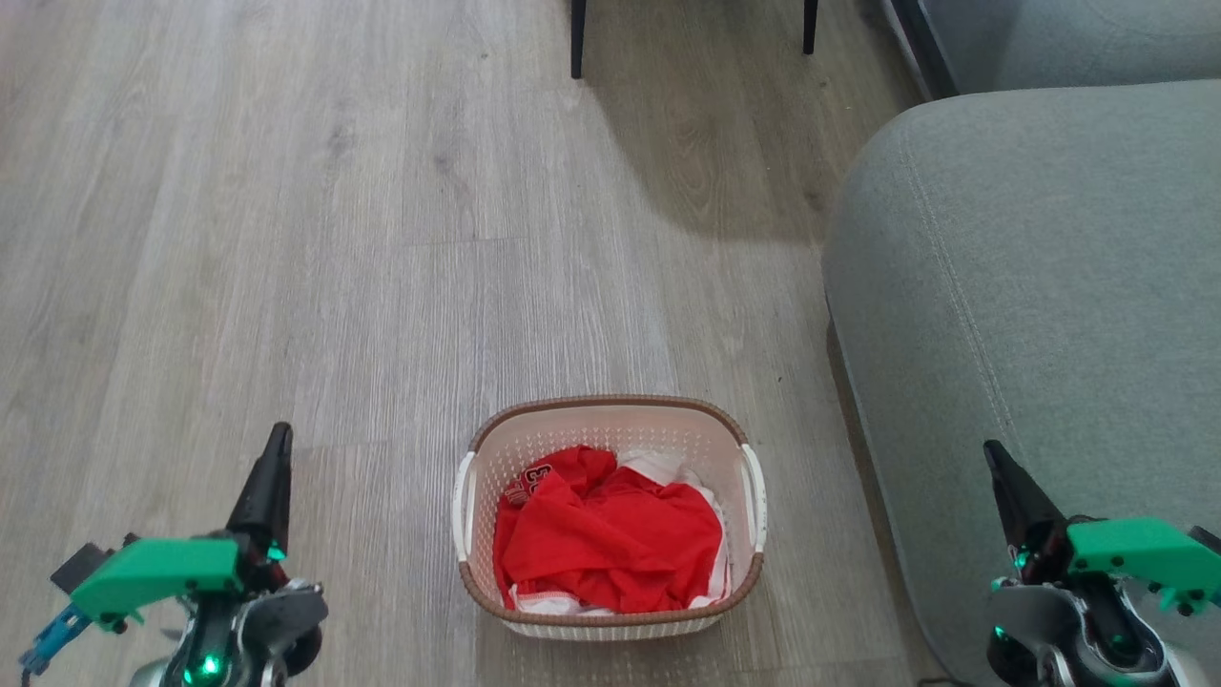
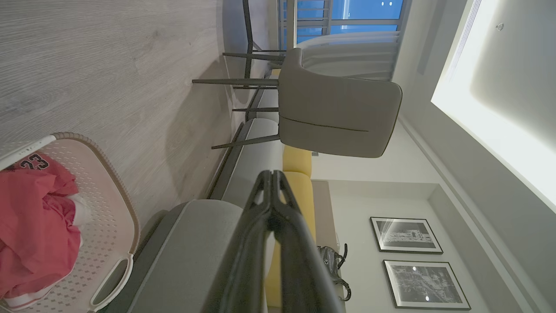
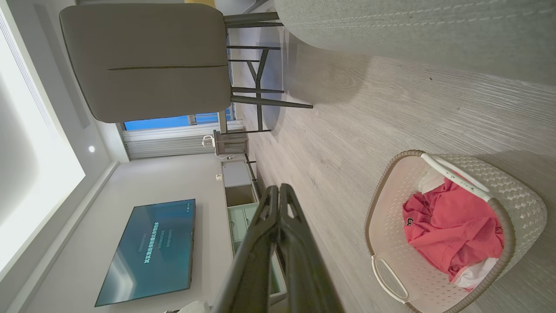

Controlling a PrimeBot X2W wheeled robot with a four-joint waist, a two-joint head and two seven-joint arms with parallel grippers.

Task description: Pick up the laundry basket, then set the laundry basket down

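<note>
Pressed together and empty, the fingers of my right gripper [image 1: 994, 453] hang over the grey sofa, and those of my left gripper over the wood floor [image 1: 286, 239]. On it, near the grey sofa [image 1: 1030, 286], the laundry basket [image 1: 591, 434] sits between them, apart from both. I judge it stiff, light plastic holding a soft red jersey [image 1: 610, 539]; its white side handles [image 1: 756, 496] offer the hold.
</note>
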